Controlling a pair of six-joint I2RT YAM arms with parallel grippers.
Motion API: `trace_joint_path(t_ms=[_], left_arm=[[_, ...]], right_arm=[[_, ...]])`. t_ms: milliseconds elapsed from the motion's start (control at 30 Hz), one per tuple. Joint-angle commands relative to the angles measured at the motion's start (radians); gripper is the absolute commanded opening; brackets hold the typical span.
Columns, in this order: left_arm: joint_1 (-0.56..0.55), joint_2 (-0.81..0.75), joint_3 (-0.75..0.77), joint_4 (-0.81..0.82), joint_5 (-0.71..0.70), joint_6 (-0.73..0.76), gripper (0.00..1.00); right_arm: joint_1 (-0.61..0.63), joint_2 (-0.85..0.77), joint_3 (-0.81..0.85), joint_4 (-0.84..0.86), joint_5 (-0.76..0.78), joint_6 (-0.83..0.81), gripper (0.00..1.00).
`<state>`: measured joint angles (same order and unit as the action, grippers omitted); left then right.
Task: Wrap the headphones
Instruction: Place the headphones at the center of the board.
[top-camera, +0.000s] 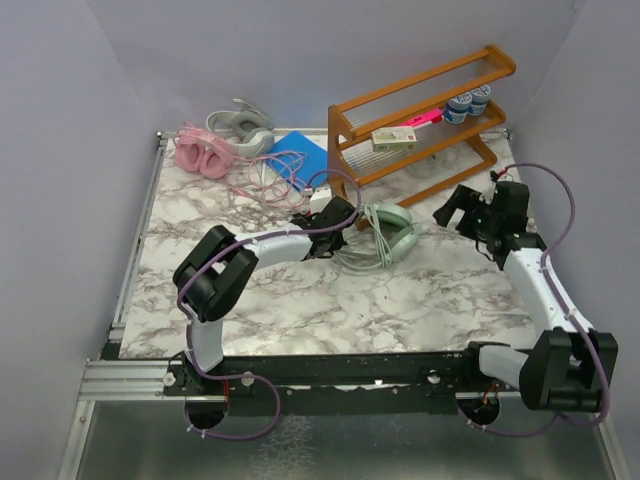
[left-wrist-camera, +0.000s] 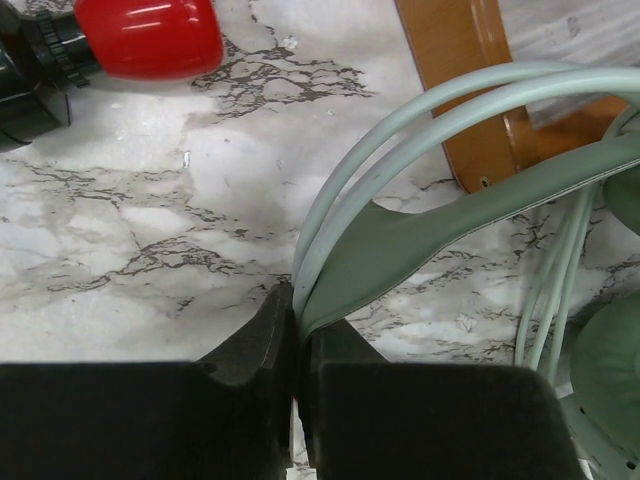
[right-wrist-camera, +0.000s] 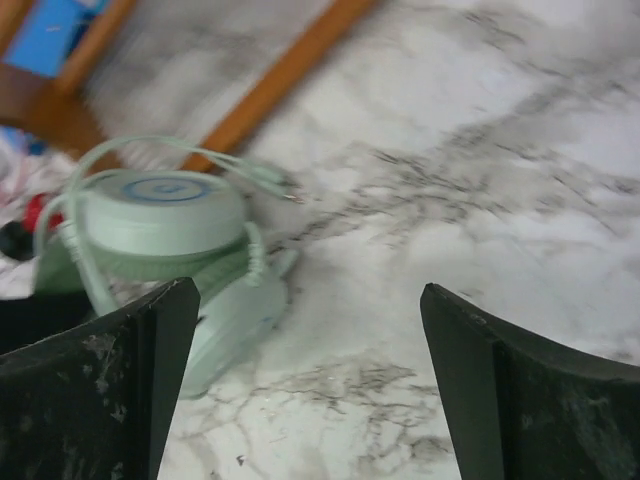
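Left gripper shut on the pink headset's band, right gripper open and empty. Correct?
No. The left gripper is shut on the band of the mint green headset, not the pink one; the left wrist view shows it. The right gripper is open and empty, as stated.

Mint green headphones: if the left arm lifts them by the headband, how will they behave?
The headband of the mint green headphones looks thin where the left gripper pinches it, so it will probably flex and the cups swing. The thin cable lies in loose loops; it will likely trail limp and may snag.
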<state>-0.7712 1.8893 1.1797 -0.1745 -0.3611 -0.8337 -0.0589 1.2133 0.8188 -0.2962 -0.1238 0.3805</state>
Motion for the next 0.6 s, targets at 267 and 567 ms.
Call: trace_joint_path(t_ms=[267, 567], left_arm=[[-0.056, 0.038, 0.115, 0.056, 0.051, -0.02, 0.4], [-0.047, -0.062, 0.053, 0.02, -0.015, 0.026, 0.65]], right_arm=[[0.219, -0.006, 0.09, -0.029, -0.117, -0.215, 1.0], [0.395, 0.121, 0.21, -0.138, 0.146, -0.285, 1.0]])
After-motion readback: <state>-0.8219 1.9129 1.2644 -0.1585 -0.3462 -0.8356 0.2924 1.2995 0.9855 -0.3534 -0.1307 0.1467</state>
